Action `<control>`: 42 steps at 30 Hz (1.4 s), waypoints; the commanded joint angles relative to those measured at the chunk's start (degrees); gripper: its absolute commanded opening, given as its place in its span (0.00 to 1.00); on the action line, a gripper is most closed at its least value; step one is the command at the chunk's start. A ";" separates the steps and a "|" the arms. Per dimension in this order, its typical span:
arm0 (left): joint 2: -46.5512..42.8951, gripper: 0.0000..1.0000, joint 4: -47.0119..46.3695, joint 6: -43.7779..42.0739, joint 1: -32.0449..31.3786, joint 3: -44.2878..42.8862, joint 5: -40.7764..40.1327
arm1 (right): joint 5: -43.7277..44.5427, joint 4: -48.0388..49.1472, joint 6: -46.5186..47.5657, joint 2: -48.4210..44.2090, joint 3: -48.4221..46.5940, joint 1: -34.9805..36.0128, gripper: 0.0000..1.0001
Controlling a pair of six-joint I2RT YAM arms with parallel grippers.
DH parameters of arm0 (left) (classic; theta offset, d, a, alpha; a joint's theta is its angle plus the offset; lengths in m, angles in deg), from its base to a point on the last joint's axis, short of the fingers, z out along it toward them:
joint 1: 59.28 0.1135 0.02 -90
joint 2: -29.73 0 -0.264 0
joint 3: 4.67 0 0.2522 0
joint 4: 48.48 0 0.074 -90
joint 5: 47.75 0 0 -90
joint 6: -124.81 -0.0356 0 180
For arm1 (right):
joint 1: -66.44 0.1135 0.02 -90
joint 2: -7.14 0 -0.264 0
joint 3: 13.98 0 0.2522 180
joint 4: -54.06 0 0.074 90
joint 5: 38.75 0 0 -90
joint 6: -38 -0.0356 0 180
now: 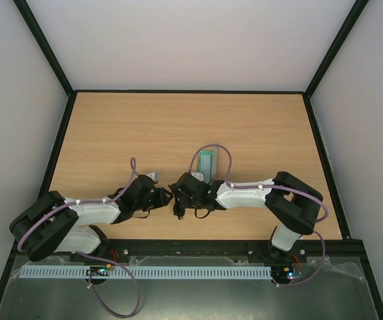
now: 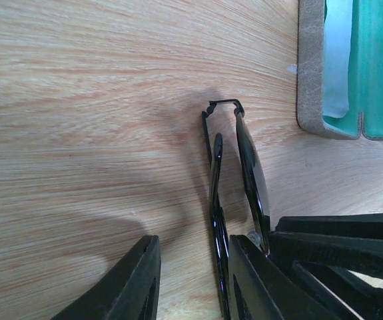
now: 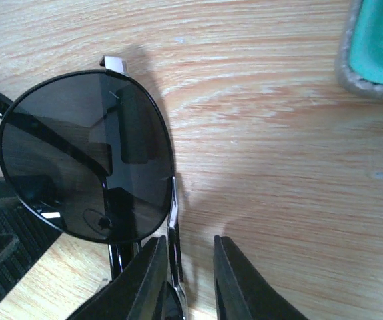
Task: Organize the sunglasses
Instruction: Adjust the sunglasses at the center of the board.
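The sunglasses (image 1: pixel 173 198) lie on the wooden table between my two grippers. In the left wrist view they show edge-on (image 2: pixel 216 200), with thin black arms folded. One arm runs between my open left gripper (image 2: pixel 194 280) fingers, close against the right finger (image 2: pixel 258 283). In the right wrist view a round dark lens (image 3: pixel 84 157) fills the left side. The metal frame edge (image 3: pixel 173 220) sits between my open right gripper (image 3: pixel 191 280) fingers, beside the left finger (image 3: pixel 141 280). In the top view the left gripper (image 1: pixel 158 195) and the right gripper (image 1: pixel 180 199) almost meet.
A grey oblong case (image 1: pixel 206 165) with green inside lies open just beyond the grippers. It also shows in the left wrist view (image 2: pixel 311 80) and the right wrist view (image 3: pixel 371 73). A black rail frames the table (image 1: pixel 178 120).
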 commanded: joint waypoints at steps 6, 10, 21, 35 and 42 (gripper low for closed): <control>-2.77 0.31 8.56 0.46 -0.40 1.27 -1.29 | 8.03 -12.38 1.13 -5.38 -4.93 2.02 0.30; -9.45 0.32 13.78 0.12 0.20 0.50 -2.16 | 11.57 -18.98 1.31 -4.14 -10.06 6.02 0.35; -33.79 0.34 37.24 -2.38 5.65 -6.00 -4.55 | 18.84 -34.43 -1.12 9.18 -27.10 16.29 0.48; -45.93 0.34 46.25 -2.31 7.91 -7.02 -5.22 | 29.41 -51.62 -5.06 20.25 -38.67 18.64 0.48; -45.94 0.34 46.25 -2.69 8.19 -7.02 -4.84 | 28.32 -48.69 -5.06 20.68 -36.03 18.55 0.47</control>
